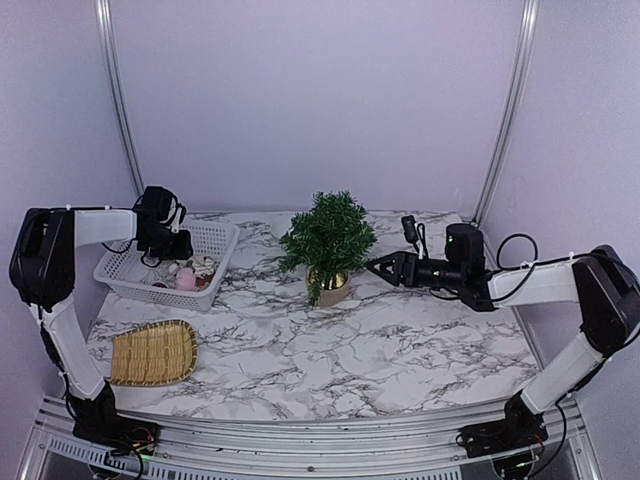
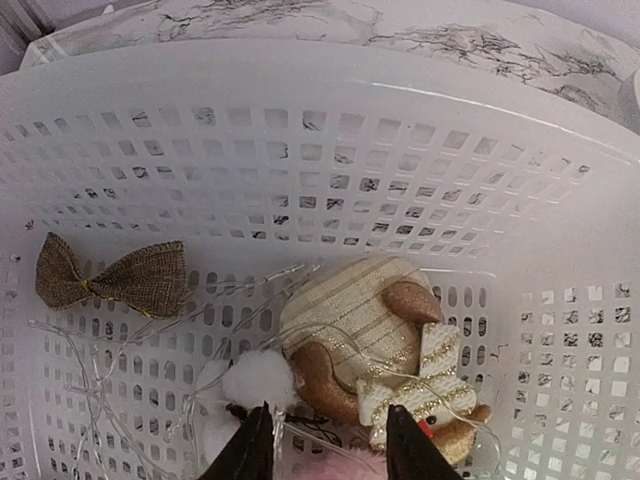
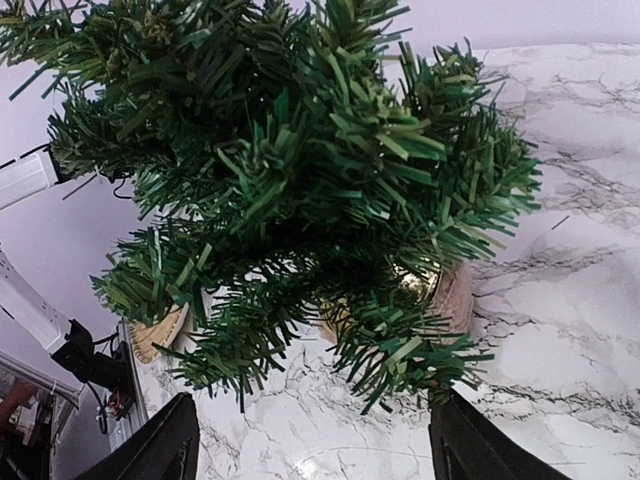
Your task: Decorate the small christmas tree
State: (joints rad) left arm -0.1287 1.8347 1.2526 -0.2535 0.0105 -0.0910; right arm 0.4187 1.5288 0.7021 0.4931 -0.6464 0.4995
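Observation:
The small christmas tree (image 1: 329,238) stands in its tan pot (image 1: 333,288) at mid-table; it fills the right wrist view (image 3: 290,170). My right gripper (image 1: 377,266) is open and empty, just right of the tree near pot height. My left gripper (image 1: 172,258) is open inside the white basket (image 1: 215,240), hovering over ornaments. The left wrist view shows its fingertips (image 2: 258,445) just above a striped gold plush ornament (image 2: 355,325), a white pompom (image 2: 258,380), clear light string and a burlap bow (image 2: 112,277). A pink ornament (image 1: 186,279) lies in the basket.
A woven bamboo tray (image 1: 153,352) lies at the front left of the marble table (image 1: 400,350). Metal frame posts (image 1: 505,110) and purple walls close in the back. Cables hang at the right arm.

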